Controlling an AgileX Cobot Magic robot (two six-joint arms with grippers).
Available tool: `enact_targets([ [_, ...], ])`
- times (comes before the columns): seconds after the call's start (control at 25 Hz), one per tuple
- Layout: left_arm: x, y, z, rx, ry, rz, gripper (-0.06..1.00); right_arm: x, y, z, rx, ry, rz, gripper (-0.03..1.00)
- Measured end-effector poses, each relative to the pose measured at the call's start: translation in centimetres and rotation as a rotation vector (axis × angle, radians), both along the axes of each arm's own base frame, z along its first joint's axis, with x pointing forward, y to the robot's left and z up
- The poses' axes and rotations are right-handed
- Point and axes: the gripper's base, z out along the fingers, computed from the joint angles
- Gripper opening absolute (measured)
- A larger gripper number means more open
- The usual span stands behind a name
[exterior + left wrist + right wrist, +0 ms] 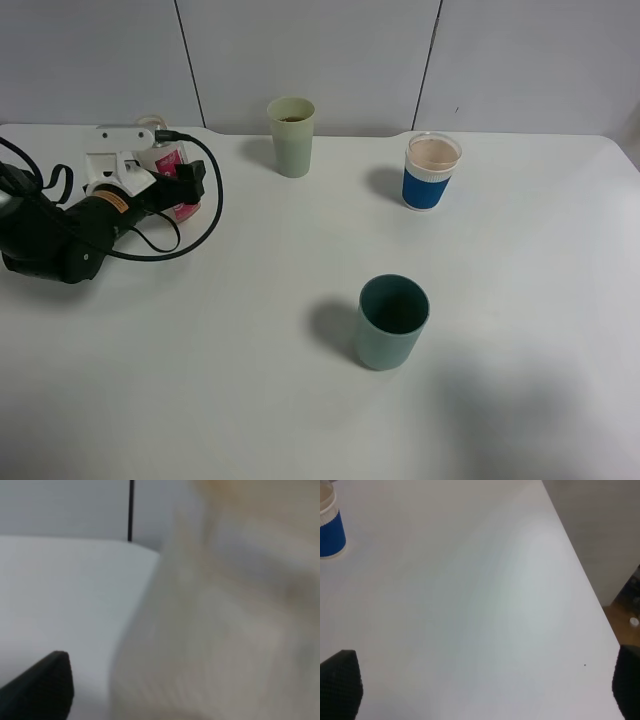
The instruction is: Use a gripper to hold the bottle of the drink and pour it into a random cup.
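Watching the feeds remotely here. The left gripper is sitting at the far-left back of the table, and the bottle is tucked right in at its end. From the high camera I'm only seeing the pink label and a bit of the neck poking out past the white block and the cables. In the left wrist view the bottle is just a big pale blur filling most of the picture. One black fingertip is showing off to the side with bare table between it and the bottle, so I'm reading those jaws as apart, not clamping it. Whether the other finger is touching the bottle, I can't tell.

The right gripper is hanging over bare table with its two tips spread wide and nothing between them.

Counting things up:
- One bottle.
- Three cups:
  - The slim yellow-green cup is at the back, well apart from the bottle, with something dark in it.
  - The blue-sleeved clear cup is further right.
  - The dark teal cup is out front near the middle.
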Motion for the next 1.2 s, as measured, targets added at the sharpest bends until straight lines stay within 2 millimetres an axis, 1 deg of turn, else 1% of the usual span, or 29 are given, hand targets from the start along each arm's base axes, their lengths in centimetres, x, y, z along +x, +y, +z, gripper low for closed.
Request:
enact_targets([
  [0.2, 0.1, 0.2, 0.3, -0.009, -0.008, 0.022, 0.87, 0.0, 0.0, 0.0, 0.0, 0.0, 0.0, 1.0],
  [0.32, 0.1, 0.2, 1.1, -0.018, -0.031, 0.025, 0.87, 0.0, 0.0, 0.0, 0.0, 0.0, 0.0, 1.0],
  [0.64, 0.2, 0.4, 6.2, -0.061, -0.172, 0.051, 0.87, 0.0, 0.0, 0.0, 0.0, 0.0, 0.0, 1.0],
  [0.72, -0.1, 0.5, 7.1, -0.068, -0.194, 0.057, 0.87, 0.0, 0.0, 0.0, 0.0, 0.0, 0.0, 1.0],
  [0.76, -0.1, 0.5, 7.1, -0.068, -0.194, 0.057, 0.87, 0.0, 0.0, 0.0, 0.0, 0.0, 0.0, 1.0],
  [0.96, -1.9, 1.3, 9.4, -0.093, -0.236, 0.101, 0.87, 0.0, 0.0, 0.0, 0.0, 0.0, 0.0, 1.0],
  [1.0, -2.3, 1.5, 10.2, -0.103, -0.258, 0.109, 0.87, 0.0, 0.0, 0.0, 0.0, 0.0, 0.0, 1.0],
  [1.08, -3.3, 1.8, 11.3, -0.114, -0.282, 0.119, 0.87, 0.0, 0.0, 0.0, 0.0, 0.0, 0.0, 1.0],
  [1.2, -4.8, 2.3, 13.8, -0.122, -0.352, 0.122, 0.87, 0.0, 0.0, 0.0, 0.0, 0.0, 0.0, 1.0],
])
